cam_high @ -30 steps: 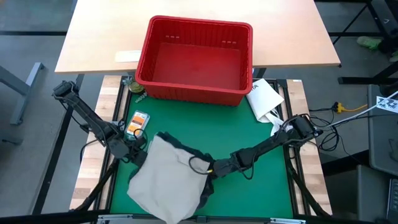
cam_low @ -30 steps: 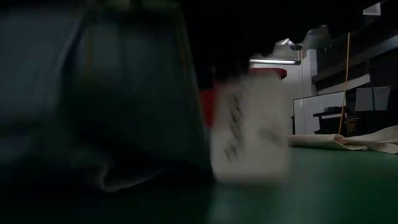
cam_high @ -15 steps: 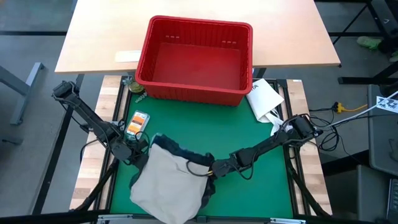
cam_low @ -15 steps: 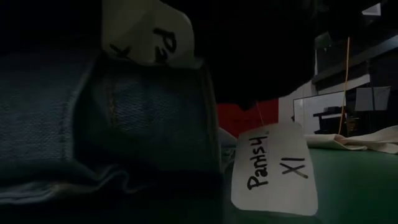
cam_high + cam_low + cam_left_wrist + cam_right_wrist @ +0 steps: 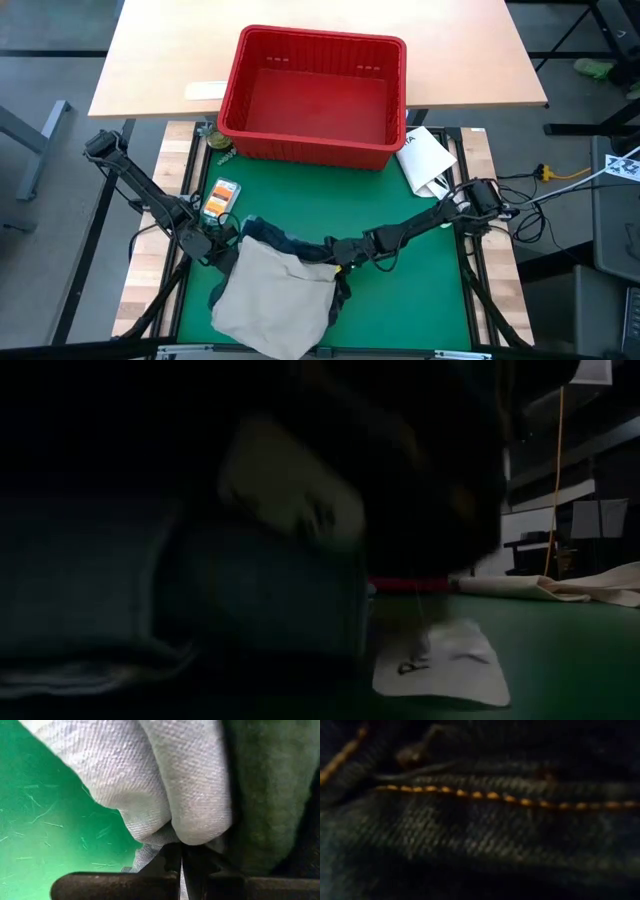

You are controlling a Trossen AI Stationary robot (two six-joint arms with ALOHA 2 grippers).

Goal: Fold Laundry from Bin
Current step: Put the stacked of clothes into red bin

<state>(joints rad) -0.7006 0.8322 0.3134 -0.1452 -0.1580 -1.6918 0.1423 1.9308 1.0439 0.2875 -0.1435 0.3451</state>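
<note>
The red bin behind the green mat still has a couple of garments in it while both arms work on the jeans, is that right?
Not quite. The high view shows the red bin holds no garments. The rest stands: it sits behind the green mat, and both arms are at the jeans.

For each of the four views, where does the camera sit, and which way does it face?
High: overhead, facing down; both arms, red slotted plastic bin, green mat.
Low: table height, facing across; dark blue denim jeans, white paper tag.
Left wrist: left gripper shut on pale woven garment.
Right wrist: pressed against jeans; no fingers visible.
Shared: jeans.
</note>
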